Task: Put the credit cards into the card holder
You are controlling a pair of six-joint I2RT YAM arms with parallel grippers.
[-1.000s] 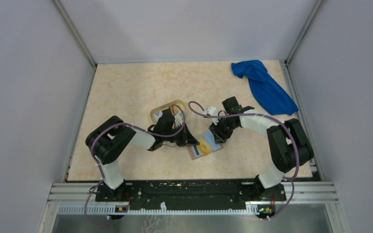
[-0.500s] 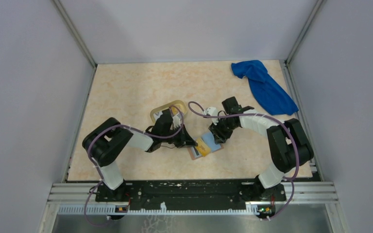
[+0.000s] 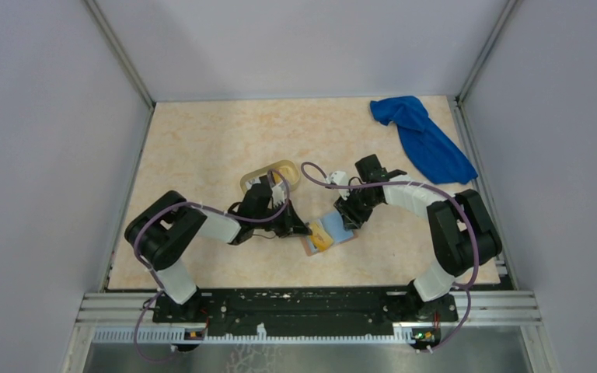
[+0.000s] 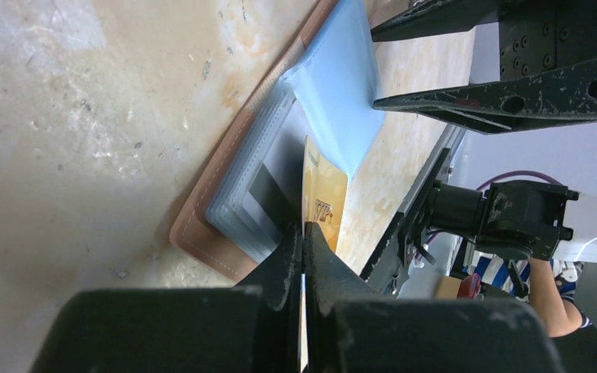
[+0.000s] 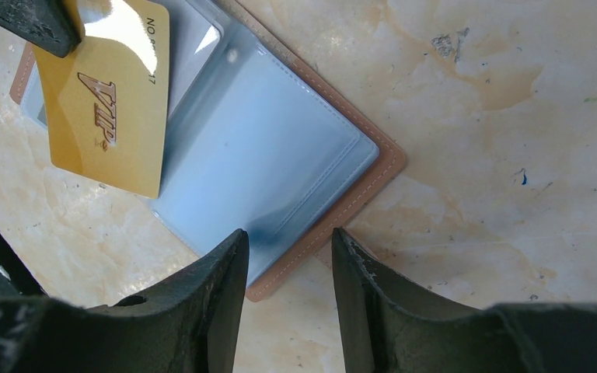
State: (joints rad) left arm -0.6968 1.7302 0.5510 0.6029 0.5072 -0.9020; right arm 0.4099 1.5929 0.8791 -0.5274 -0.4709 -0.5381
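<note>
The card holder [image 3: 334,230] lies open on the table, tan outside with grey-blue slots [image 5: 280,148] inside. My left gripper [image 3: 304,230] is shut on a yellow-orange credit card [image 4: 324,198] marked VIP [image 5: 113,101]. It holds the card tilted, broad face up, over the holder's stacked slots [image 4: 237,194]. My right gripper [image 5: 289,241] is open at the holder's far corner. One fingertip sits over the blue lining, the other over bare table beside the tan edge. Other credit cards show in the pale yellow tray.
A pale yellow oval tray [image 3: 280,172] sits just behind my left wrist. A blue cloth [image 3: 424,144] lies at the back right corner. Grey walls close in the table on three sides.
My left gripper has drawn the yellow card slightly left and toward the near edge, uncovering more of the blue lining. The right arm has not moved.
</note>
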